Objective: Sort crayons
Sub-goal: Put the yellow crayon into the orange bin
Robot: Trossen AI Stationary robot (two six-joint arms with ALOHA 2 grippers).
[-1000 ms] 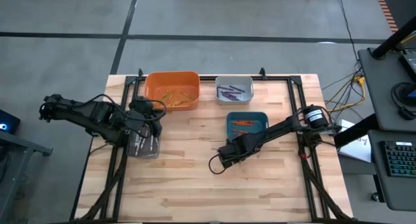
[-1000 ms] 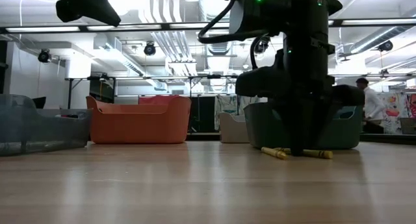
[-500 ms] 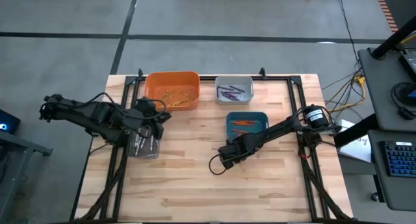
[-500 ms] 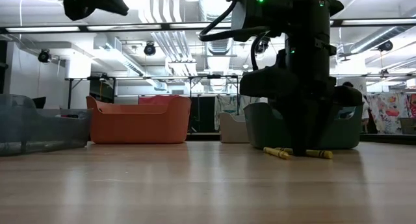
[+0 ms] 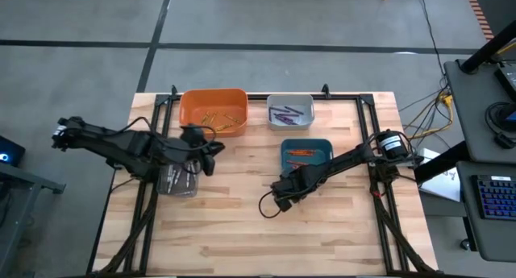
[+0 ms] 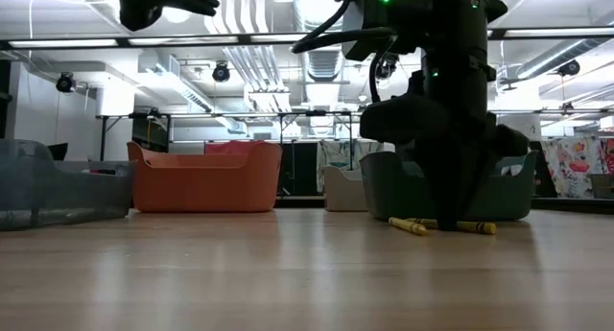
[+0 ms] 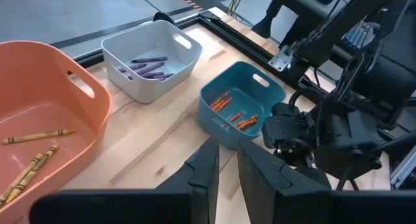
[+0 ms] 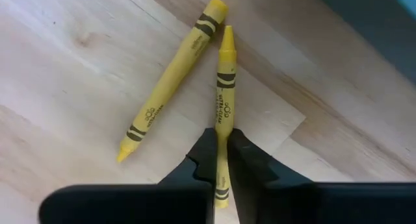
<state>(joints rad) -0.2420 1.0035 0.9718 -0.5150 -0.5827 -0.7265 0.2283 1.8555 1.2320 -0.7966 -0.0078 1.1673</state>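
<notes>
Our right tool (image 8: 221, 160) pinches one yellow crayon (image 8: 223, 113) on the surface (image 8: 78, 68); our left tool (image 7: 227, 178), nearly clenched, holds nothing.

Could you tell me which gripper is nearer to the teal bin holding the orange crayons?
The right gripper: it sits just in front of the teal bin, pinching a yellow crayon on the table. The left gripper hovers farther off, near the orange bin.
</notes>
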